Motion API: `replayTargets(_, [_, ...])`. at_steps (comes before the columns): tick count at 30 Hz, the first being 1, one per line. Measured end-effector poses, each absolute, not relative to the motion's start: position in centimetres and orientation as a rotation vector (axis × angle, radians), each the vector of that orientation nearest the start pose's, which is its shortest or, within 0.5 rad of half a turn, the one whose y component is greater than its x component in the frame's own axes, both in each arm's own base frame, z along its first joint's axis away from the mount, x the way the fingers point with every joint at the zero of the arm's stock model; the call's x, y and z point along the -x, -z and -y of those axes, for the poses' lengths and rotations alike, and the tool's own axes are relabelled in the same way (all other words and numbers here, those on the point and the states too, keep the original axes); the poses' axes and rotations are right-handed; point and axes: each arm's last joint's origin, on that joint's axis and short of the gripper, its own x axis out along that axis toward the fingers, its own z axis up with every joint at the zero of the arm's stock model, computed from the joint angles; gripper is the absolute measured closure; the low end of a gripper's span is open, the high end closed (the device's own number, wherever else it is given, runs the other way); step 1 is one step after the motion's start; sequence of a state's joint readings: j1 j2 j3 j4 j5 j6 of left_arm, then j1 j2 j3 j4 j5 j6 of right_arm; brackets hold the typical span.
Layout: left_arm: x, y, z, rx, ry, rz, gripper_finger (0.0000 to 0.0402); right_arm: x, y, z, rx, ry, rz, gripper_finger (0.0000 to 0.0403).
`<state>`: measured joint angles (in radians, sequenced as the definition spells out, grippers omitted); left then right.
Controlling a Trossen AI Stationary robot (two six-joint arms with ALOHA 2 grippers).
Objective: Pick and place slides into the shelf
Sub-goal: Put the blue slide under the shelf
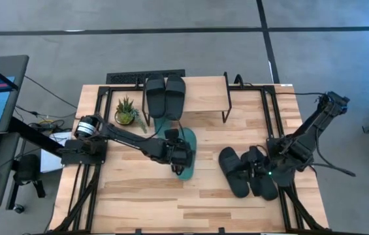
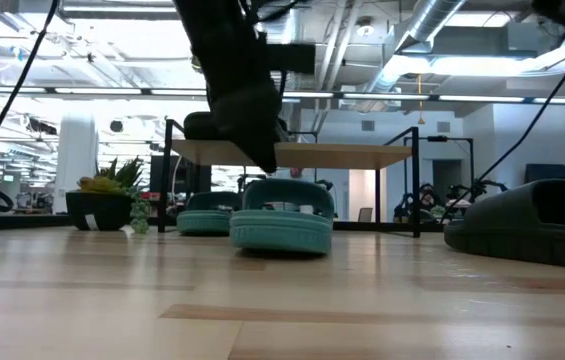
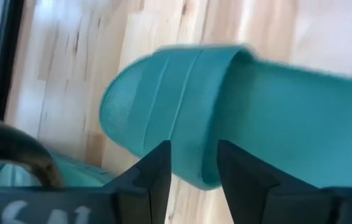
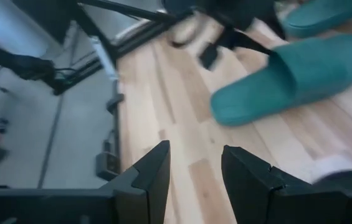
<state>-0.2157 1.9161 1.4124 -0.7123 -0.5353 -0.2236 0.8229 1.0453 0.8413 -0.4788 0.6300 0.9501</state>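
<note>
Fingers of the left gripper (image 3: 191, 177) stand slightly apart just over the rim of a teal slide (image 1: 185, 151), and whether they touch it cannot be told. That slide lies flat mid-desk, in front of the shelf (image 1: 204, 93). The arm covers part of its strap from above, and the low view shows only the gripper's dark bulk over it. A second teal slide (image 2: 207, 213) lies just behind, partly under the shelf's front edge, mostly hidden overhead. Two black slides (image 1: 164, 95) sit side by side on the shelf's top board, leaving its right half bare.

The right gripper (image 4: 194, 180) hangs with fingers spread and nothing between them, over the two black slides (image 1: 246, 172) lying together at the right of the desk (image 1: 138, 202); its arm hides parts of them. A small potted plant (image 1: 126, 111) stands left of the shelf. Bare board lies open along the desk's near edge and between the two groups of slides.
</note>
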Motion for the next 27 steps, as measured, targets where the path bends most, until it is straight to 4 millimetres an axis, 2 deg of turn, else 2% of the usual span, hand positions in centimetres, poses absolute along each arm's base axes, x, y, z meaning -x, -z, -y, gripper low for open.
replayTargets(7, [-35.9, -24.3, 8.2, -0.322, -0.317, -1.008, 0.0276, -17.4, -27.1, -13.8, -0.360, 0.134, -0.574, 0.0272])
replayTargets(12, [-33.4, -27.9, 9.1, -0.336, -0.245, -0.949, 0.0276, -19.0, -26.9, -13.9, -0.275, 0.119, -0.529, 0.0272])
replayTargets(17, [-30.1, -31.2, 9.4, -0.308, -0.248, -0.850, 0.0276, -20.2, -26.4, -13.5, -0.232, 0.145, -0.531, 0.0272])
replayTargets(22, [-25.7, -32.8, 8.7, -0.228, -0.363, -0.735, 0.0276, -21.9, -24.7, -13.1, -0.198, 0.201, -0.583, 0.0272])
replayTargets(27, [-21.5, -32.8, 8.4, -0.118, -0.419, -0.637, 0.0276, -24.5, -22.7, -12.7, -0.158, 0.241, -0.595, 0.0272])
